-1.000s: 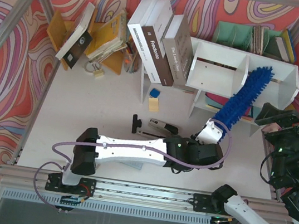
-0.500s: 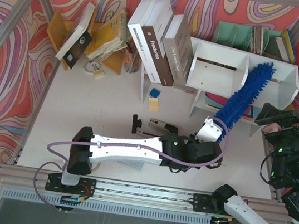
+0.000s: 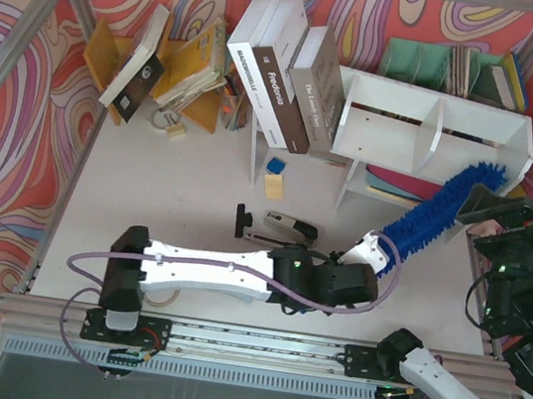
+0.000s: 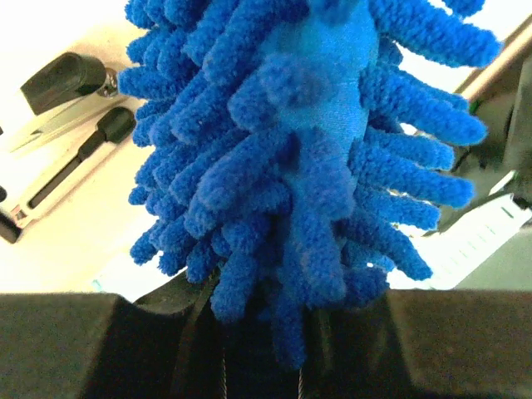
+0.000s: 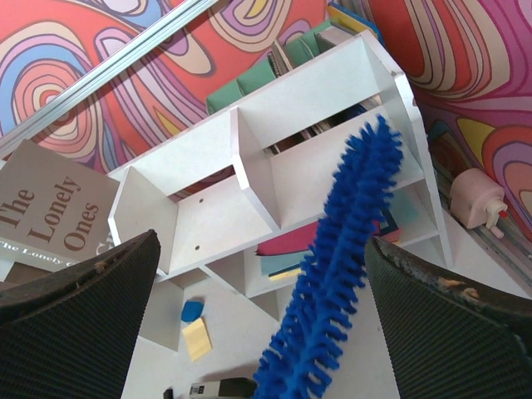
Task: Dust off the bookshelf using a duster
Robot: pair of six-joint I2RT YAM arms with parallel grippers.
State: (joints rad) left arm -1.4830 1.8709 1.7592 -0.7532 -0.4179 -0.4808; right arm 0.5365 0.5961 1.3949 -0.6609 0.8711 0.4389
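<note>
Both tools show: left tool (image 3: 378, 246) clamps the duster (image 3: 434, 217), right tool (image 5: 264, 299) gapes empty. Sweep flat along the bookshelf (image 3: 480, 116), its lower right level seemingly touched.

The left arm (image 3: 225, 274) is seen stretched low across the desk (image 3: 147, 192) from its base at the near edge. Its wrist is turned up right of centre, and its pincer (image 3: 377, 248) is clamped tight on the duster (image 3: 435, 210). The right arm (image 3: 523, 298) is held folded and raised at the far right, its pincer (image 3: 494, 207) spread wide and gripping nothing.
</note>
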